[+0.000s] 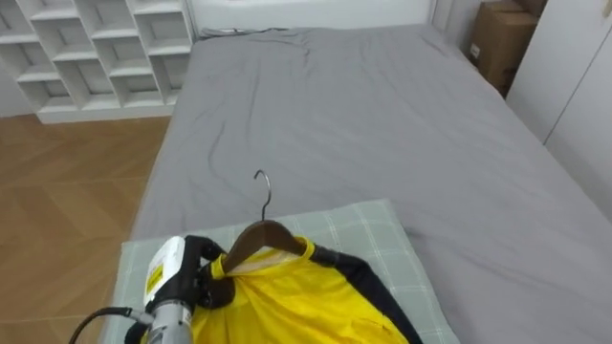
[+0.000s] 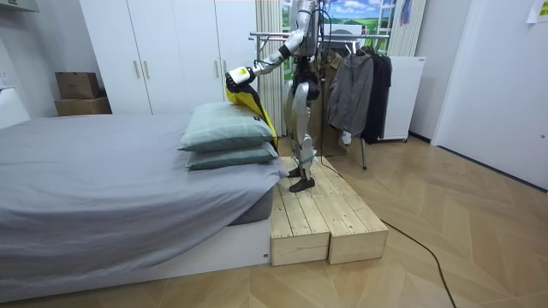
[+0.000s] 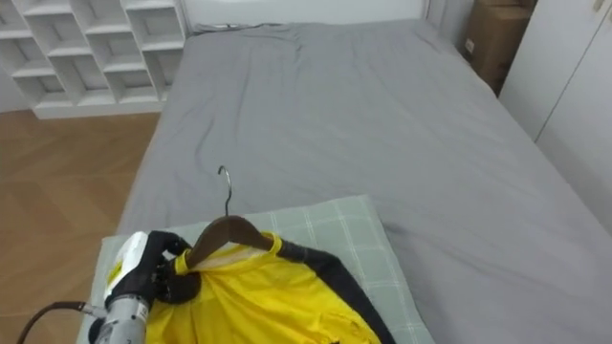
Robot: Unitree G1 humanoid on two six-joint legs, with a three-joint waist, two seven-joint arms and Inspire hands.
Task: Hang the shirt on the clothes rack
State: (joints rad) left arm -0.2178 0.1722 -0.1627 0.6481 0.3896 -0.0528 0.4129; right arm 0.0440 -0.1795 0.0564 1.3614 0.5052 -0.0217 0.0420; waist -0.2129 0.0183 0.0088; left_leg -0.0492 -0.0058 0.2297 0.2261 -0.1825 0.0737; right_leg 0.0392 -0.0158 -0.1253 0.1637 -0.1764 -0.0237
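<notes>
**Where the bed ends, a yellow garment hangs from one hand**

As the robot stands on a low wooden platform (image 2: 325, 214) at the foot of the bed (image 1: 382, 115), its left hand (image 1: 198, 272) reaches out over the pillows. The fingers are curled round one end of a wooden hanger (image 1: 263, 235). The hanger's metal hook stands upright above the grey sheet. A yellow garment (image 1: 287, 306) with dark trim is draped on the hanger and falls below the hand, in front of the top pillow (image 1: 382, 239).

That pillow is pale green with a faint check. The room view shows it stacked on a second pillow (image 2: 231, 157) of the same colour. The sheet is smooth apart from a few shallow creases.

A white shelf unit (image 1: 96, 48) of open cubbies stands past the bed's far corner, on a wood floor (image 1: 57, 191). On the other side a cardboard box (image 1: 497, 43) sits against white wardrobe doors (image 1: 574, 86).

Behind the robot in the room view, a clothes rail (image 2: 282, 36) carries dark jackets (image 2: 355, 85).
</notes>
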